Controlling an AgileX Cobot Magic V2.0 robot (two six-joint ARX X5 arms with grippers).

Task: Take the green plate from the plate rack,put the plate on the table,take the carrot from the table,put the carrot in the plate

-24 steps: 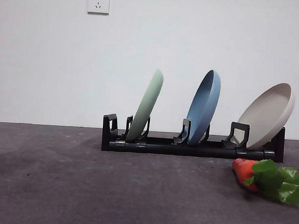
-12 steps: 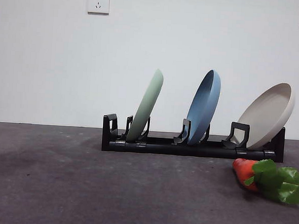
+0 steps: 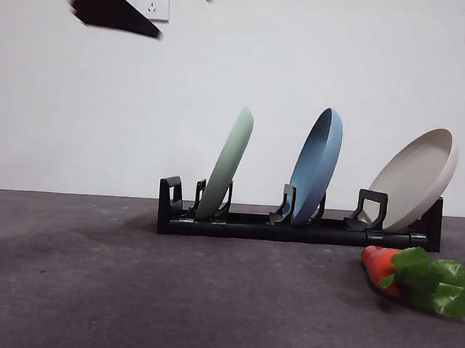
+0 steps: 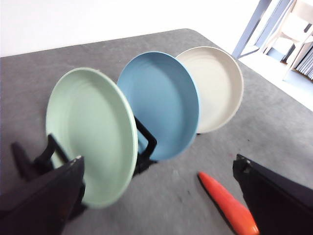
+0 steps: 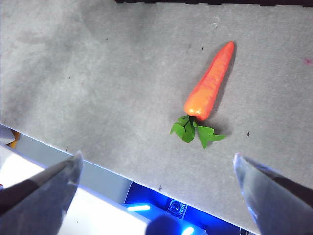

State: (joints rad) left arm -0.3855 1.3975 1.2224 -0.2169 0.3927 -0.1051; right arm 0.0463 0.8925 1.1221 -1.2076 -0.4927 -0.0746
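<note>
The green plate (image 3: 227, 164) stands on edge in the left slot of the black plate rack (image 3: 292, 230), leaning right. In the left wrist view the green plate (image 4: 90, 134) is close below my open left gripper (image 4: 159, 164), which hangs above the rack (image 4: 146, 146) and touches nothing. That gripper shows in the front view as black tips at the top left (image 3: 179, 13). The carrot (image 3: 383, 266) lies on the table (image 3: 91, 291) in front of the rack's right end. My open right gripper (image 5: 157, 157) hovers high over the carrot (image 5: 210, 83), and the left wrist view also shows the carrot (image 4: 227, 203).
A blue plate (image 3: 317, 167) fills the rack's middle slot and a beige plate (image 3: 418, 179) leans in the right one. The table's front edge (image 5: 49, 142) runs close to the carrot in the right wrist view. Two wall sockets sit high on the white wall.
A black gripper has come into the front view at the top left, where only the wall showed before. Plates, rack and carrot have not moved.
</note>
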